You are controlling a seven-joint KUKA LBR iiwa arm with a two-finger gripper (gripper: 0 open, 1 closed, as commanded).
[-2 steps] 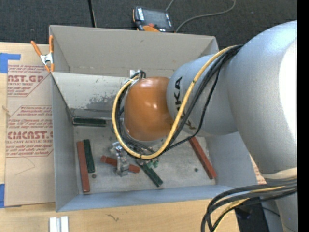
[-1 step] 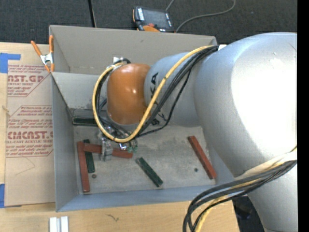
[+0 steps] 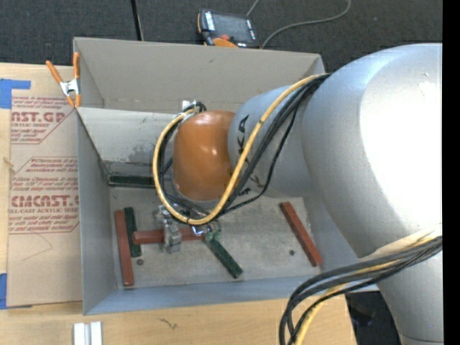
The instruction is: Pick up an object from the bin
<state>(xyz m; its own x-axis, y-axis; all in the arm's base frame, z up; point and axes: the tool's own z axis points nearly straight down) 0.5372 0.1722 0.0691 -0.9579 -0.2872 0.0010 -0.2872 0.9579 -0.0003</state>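
My gripper point(image 3: 170, 237) hangs low in the bin's front left part, under the orange wrist cover. It is right over a short red bar point(image 3: 149, 237) that lies crosswise on the floor and passes beneath it. That bar's left end meets a dark green bar running front to back, the two making a T. A long red bar lies just beside the dark green one. Another green bar point(image 3: 224, 257) lies slanted to the right of the gripper. The metal of the gripper hides where it meets the short red bar.
A red bar point(image 3: 300, 233) lies slanted near the right wall. A dark bar point(image 3: 129, 180) rests along the foot of the back wall. The arm and its yellow and black cables cover the bin's back right. Bare floor shows between the green and right red bars.
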